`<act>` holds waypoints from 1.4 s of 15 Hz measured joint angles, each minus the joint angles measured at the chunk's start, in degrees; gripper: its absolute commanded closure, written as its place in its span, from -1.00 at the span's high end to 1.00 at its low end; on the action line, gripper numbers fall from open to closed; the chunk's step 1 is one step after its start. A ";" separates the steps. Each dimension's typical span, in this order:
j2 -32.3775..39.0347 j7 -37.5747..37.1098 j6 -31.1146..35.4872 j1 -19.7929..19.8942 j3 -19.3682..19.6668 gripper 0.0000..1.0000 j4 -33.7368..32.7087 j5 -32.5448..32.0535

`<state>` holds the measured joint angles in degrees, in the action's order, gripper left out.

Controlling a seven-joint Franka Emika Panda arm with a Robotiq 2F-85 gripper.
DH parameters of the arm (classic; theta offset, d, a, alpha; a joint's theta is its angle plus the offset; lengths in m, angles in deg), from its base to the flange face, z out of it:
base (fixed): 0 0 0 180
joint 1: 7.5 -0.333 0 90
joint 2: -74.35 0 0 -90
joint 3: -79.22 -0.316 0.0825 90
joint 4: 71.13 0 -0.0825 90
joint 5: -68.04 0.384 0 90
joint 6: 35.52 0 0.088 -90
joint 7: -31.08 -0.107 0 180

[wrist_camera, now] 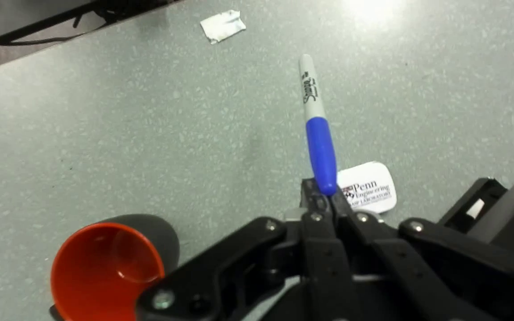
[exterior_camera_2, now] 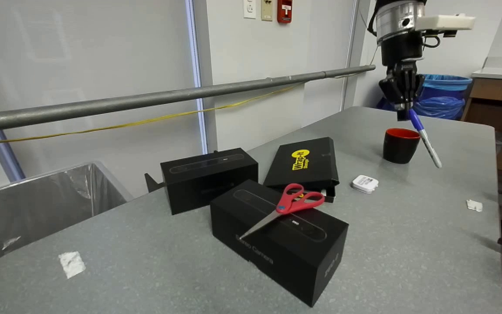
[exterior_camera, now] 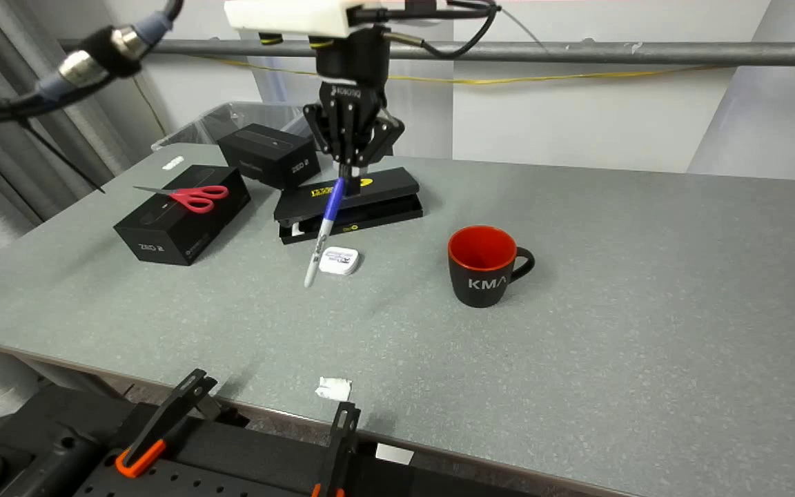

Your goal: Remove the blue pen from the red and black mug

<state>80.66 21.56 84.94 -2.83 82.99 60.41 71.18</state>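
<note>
wrist view: fingers (wrist_camera: 317,228) nearly together, gripping blue pen (wrist_camera: 317,126)

My wrist view's bottom edge cuts off the mug (wrist_camera: 107,272); the pincer (wrist_camera: 325,196) is blurred near that edge and hides part of the white case (wrist_camera: 370,183). In both exterior views the top edge crops the arm (exterior_camera_2: 397,21), and I can't read the lettering (exterior_camera: 320,241) on the blue pen (exterior_camera: 328,219).
</note>
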 measured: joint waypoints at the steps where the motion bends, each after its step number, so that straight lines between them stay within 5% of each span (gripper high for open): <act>1: 1.59 -0.70 0.19 -0.48 -0.38 -0.98 -0.11 -0.90; 12: 19.45 -9.80 0.37 -1.33 2.81 -0.98 -13.05 -6.33; 14: 21.45 -11.07 0.37 -1.37 3.22 -0.38 -15.19 -6.33; 21: 23.84 -13.78 0.37 -1.89 3.97 0.67 -18.92 -6.34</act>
<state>104.50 7.78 85.31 -4.72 86.96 41.49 64.84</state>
